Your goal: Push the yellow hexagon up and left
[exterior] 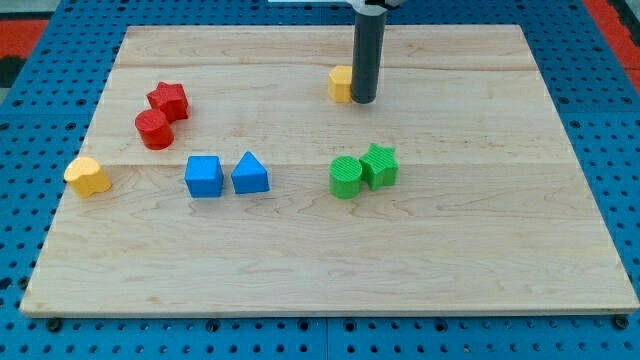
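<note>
Where it meets the board, my tip [363, 100] touches the yellow hexagon [341, 84] — right side.

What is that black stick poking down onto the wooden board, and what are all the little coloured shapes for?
That stick is the end of a robot arm. It has no hand, so nothing is held; it only slides its tip along the wooden board and shoves blocks around. There is just one picture, from a camera looking down at the board from its near edge.

Right now the tip sits at the right side of the yellow hexagon, touching it or nearly so, near the view's top. The rod hides part of that block.

The other blocks lie apart from it: a red star and a red cylinder on the left, a yellow heart by the left edge, a blue cube beside a blue triangle in the middle, and a green cylinder touching a green star.
</note>
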`<state>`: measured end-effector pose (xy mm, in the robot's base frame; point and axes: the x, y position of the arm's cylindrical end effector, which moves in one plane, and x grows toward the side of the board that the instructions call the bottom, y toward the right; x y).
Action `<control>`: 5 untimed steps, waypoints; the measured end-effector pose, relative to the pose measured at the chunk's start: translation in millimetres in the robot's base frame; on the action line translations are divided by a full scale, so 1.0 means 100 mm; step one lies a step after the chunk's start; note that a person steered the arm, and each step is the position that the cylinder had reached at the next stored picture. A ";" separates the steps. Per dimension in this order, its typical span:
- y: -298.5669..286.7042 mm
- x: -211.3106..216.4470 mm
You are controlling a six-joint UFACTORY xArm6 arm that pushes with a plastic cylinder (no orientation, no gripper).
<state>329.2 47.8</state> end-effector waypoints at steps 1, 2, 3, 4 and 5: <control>-0.29 -0.15; -0.21 -0.20; -0.03 -0.58; -0.85 -0.53; -1.47 -0.49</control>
<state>280.3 -99.0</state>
